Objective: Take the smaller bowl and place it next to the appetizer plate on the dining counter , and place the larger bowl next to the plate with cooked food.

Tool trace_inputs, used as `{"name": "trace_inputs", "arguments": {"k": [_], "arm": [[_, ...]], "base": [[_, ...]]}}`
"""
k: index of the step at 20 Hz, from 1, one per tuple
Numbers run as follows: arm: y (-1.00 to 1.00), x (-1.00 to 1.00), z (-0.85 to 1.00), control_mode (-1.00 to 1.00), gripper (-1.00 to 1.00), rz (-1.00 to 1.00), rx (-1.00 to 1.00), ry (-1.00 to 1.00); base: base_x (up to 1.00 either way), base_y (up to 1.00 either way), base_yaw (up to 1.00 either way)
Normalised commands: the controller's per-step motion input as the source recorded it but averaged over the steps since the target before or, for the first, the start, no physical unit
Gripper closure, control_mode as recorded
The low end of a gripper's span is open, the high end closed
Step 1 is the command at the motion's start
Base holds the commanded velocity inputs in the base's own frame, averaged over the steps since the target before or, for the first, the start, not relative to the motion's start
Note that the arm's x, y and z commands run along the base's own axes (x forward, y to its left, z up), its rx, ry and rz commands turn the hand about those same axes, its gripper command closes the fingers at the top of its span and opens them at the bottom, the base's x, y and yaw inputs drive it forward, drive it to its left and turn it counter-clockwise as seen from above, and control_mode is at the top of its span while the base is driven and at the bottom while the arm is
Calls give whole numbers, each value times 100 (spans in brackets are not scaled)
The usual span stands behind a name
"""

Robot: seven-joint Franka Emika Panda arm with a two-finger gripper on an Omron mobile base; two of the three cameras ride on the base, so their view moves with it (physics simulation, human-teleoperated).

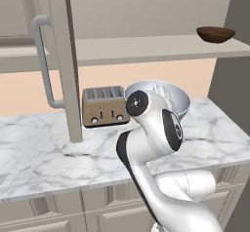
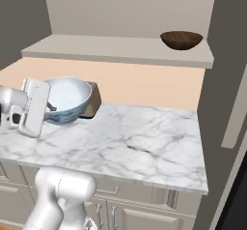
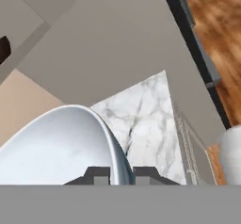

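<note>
One bowl gripped, one bowl shelved.
The larger bowl [image 2: 67,98] hangs above the marble worktop [image 2: 140,137], its rim pinched between the gripper [image 3: 121,173] fingers, one inside the wall and one outside. The toaster [image 1: 103,106] stands just behind it. The smaller bowl [image 2: 181,40] rests on the shelf [image 2: 120,50] above, well apart.

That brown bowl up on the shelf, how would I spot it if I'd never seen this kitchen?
Find the pale shelf that runs along the wall above the marble worktop. Near its right end sits the smaller bowl, alone. It is dark brown, plain and shallow, unlike the deep white bowl with the blue-green pattern, which the pincer grips by its rim down by the toaster.
</note>
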Motion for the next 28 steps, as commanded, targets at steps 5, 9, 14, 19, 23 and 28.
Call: {"name": "trace_inputs", "arguments": {"k": [5,9,14,19,23,28], "arm": [[-27,-28,-9,-100,100,-12,0,-10],[0,-3,0,100,100,-1,0,-3],[0,0,0,100,100,0,0,0],[0,0,0,100,100,0,0,0],[0,0,0,100,100,0,0,0],[0,0,0,100,100,0,0,0]], "base": [[0,0,0],[-2,0,-3],[-30,0,23],[-61,0,52],[-39,0,64],[-23,0,70]]}}
